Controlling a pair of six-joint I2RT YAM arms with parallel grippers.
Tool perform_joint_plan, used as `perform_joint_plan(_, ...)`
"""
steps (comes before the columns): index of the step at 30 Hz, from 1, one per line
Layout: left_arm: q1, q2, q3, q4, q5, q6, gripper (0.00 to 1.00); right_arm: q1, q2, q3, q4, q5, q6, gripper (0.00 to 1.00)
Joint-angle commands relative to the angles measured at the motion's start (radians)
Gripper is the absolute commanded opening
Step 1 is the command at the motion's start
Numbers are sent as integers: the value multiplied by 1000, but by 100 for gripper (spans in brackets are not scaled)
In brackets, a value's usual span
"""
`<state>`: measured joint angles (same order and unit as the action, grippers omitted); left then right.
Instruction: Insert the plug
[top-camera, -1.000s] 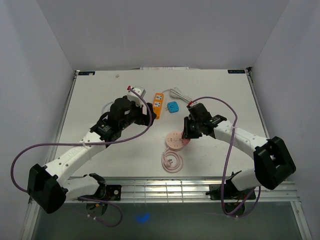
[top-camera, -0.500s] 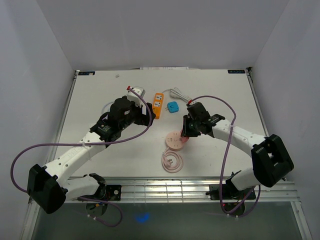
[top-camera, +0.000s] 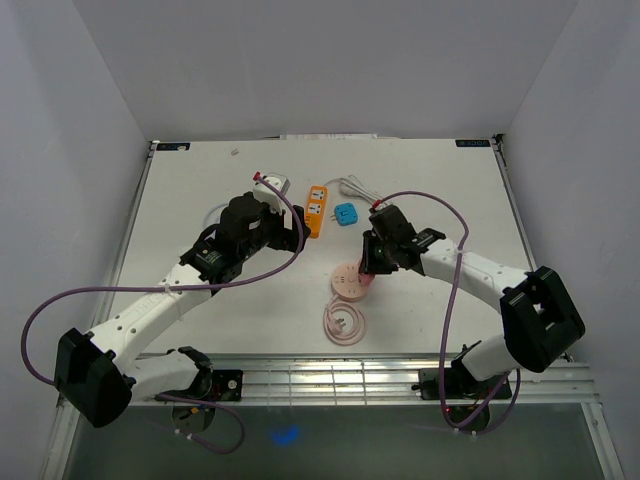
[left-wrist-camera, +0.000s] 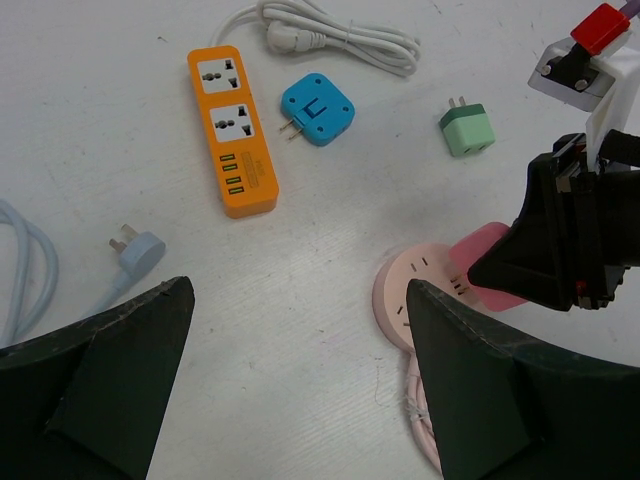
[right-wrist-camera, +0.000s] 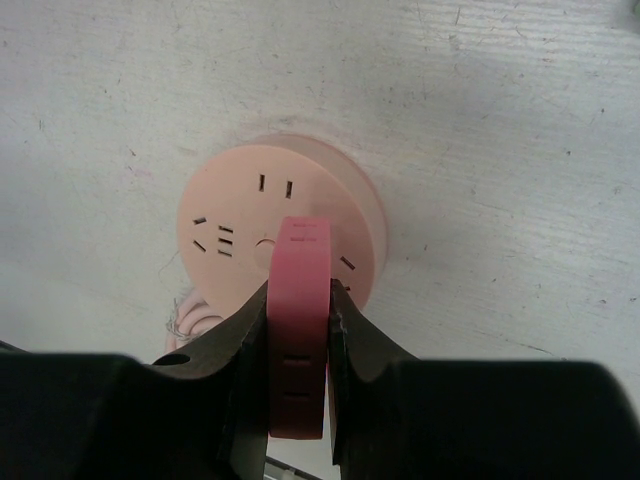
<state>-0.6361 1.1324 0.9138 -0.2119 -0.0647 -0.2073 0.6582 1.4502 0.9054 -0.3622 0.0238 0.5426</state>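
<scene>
Pink plug (right-wrist-camera: 298, 250) clamped in our right end effector (right-wrist-camera: 298, 305) at frame centre, over lower rim of socket (right-wrist-camera: 235, 205); we cannot tell if touching | left end effector (left-wrist-camera: 298, 310) wide, holding nothing, over surface (left-wrist-camera: 330, 230)

1. We see a white table (top-camera: 200, 180), its surface lightly scuffed.
2. On its far half lies an orange power strip (top-camera: 316, 209), with a blue adapter (top-camera: 346, 215) just beside it and a green adapter (left-wrist-camera: 466, 130) farther along.
3. A white cord (top-camera: 355, 187) with its plug lies beyond the blue adapter.
4. Nearer us sits a round pink socket (top-camera: 348, 281), with its coiled pink cord (top-camera: 343, 323) beside it.
5. A pale blue plug (left-wrist-camera: 137, 252) on its cable lies near the strip.
</scene>
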Motion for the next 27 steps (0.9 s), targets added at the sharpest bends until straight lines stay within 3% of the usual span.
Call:
perform_joint_plan(1, 1, -26, 13, -12, -14, 3, 98, 9, 18, 49, -23, 24, 5, 8)
perform_joint_plan(16, 1, -13, 19, -26, -26, -12, 98, 32, 44, 58, -72, 93, 30, 8)
perform_joint_plan(27, 1, -8, 20, -30, -24, -15, 98, 92, 105, 107, -161, 251, 51, 8)
